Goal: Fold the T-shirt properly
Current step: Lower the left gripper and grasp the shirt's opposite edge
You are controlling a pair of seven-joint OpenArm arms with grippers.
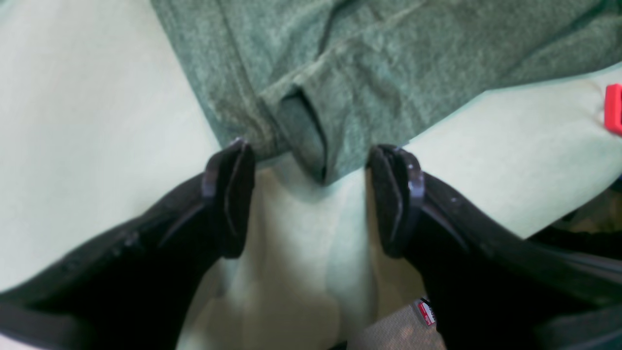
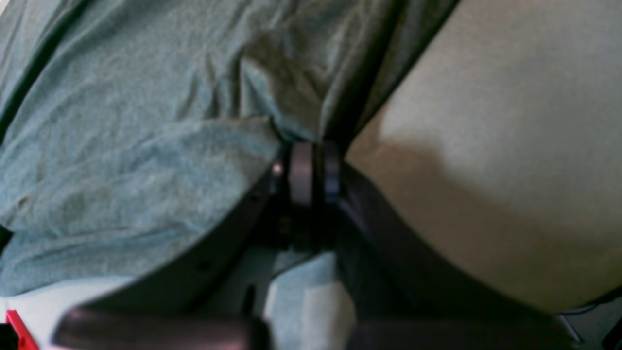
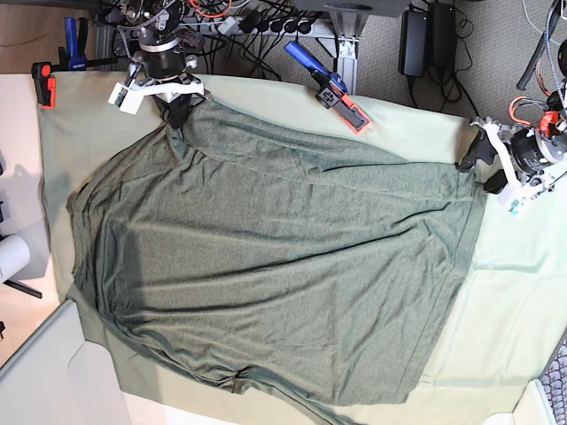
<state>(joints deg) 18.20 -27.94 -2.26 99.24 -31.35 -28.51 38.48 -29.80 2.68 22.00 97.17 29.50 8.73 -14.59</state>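
Lying spread across the table (image 3: 523,292): T-shirt (image 3: 266,266), dark grey-green, wrinkled.

Clamped on a gathered shirt edge at the far corner: right gripper (image 2: 311,170), jaws pinched tight on fabric. Standing at the opposite corner: left gripper (image 1: 311,194), jaws wide apart, straddling a folded hem tip, nothing gripped.
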